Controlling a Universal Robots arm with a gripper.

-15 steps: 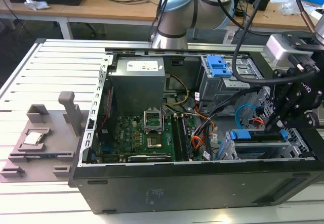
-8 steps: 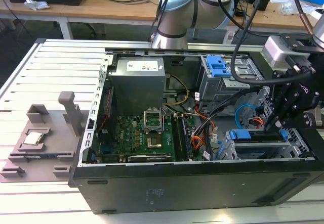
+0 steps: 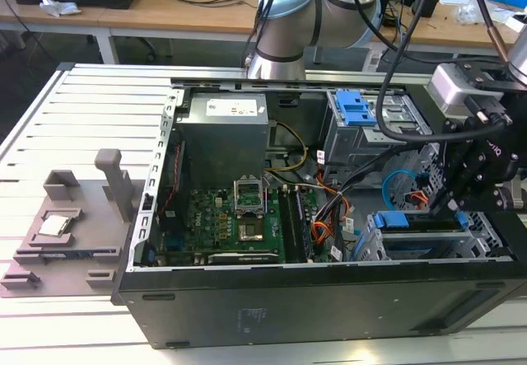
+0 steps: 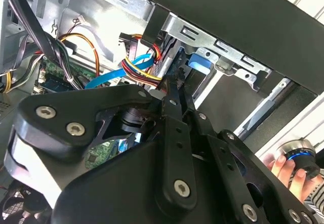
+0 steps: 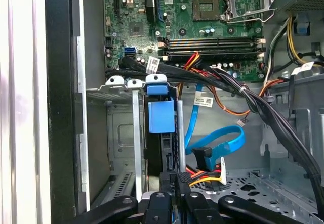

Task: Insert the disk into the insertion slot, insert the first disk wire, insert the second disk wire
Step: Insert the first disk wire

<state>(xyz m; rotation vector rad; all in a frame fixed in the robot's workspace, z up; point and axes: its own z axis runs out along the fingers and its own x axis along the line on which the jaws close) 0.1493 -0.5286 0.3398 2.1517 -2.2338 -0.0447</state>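
Note:
The disk, seen by its blue carrier tab (image 3: 391,221) (image 5: 161,115) (image 4: 200,62), sits inside the insertion slot (image 3: 428,245) (image 5: 135,133) (image 4: 217,47), the grey metal cage at the case's front corner on the exterior view's right. My gripper (image 3: 449,204) (image 5: 169,178) (image 4: 174,82) is down at the disk's exposed end. Its thin black fingers are shut on the connector of a red, yellow and black disk wire (image 5: 205,174) (image 4: 142,67). A blue flat disk wire (image 5: 228,133) (image 4: 111,77) with a black plug hangs loose beside it.
The open computer case holds a green motherboard (image 3: 230,217), a grey power supply (image 3: 222,134) and a taller cage with a blue latch (image 3: 358,109). Black cable bundles (image 5: 263,107) cross above the slot. A grey fixture (image 3: 74,217) lies outside the case. A hand (image 4: 286,166) rests by a knob.

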